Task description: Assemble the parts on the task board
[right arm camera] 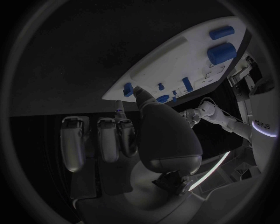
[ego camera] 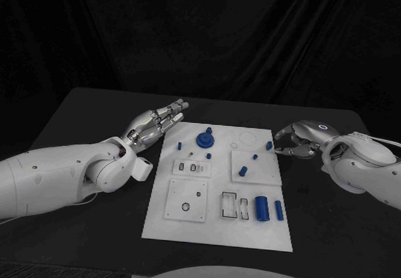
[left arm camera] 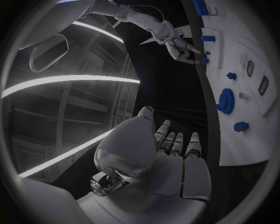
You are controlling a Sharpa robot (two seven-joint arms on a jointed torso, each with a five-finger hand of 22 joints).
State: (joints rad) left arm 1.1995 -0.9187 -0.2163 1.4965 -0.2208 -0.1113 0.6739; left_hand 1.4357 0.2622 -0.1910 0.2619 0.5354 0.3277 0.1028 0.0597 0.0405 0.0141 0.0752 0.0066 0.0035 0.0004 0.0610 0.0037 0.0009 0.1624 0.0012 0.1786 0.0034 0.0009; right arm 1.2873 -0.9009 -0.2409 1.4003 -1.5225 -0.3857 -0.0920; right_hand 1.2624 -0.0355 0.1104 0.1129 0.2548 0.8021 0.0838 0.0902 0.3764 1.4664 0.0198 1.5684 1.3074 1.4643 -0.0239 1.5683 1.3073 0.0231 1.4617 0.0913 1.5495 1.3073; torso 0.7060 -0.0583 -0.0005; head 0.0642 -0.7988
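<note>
The right hand (ego camera: pixel 293 144) hovers at the board's (ego camera: pixel 250 232) far right edge, fingers curled inward, fingertips just beside a small blue peg (ego camera: pixel 269 144) on that edge. Whether it grips the peg or merely touches it cannot be told. Just past the peg, toward the board's middle, lie a short blue part (ego camera: pixel 253 157) and a slanted one (ego camera: pixel 243 171). Further on stands a blue gear (ego camera: pixel 204 139). Nearer the robot lie two blue cylinders (ego camera: pixel 261 208), side by side.

The left hand (ego camera: pixel 157 125) rests beside the board's opposite edge, fingers straight and apart, grasping nothing.

The step appears to be picking up the edge peg. Next would come a firm pinch, a lift, then carrying it to a matching socket.
</note>
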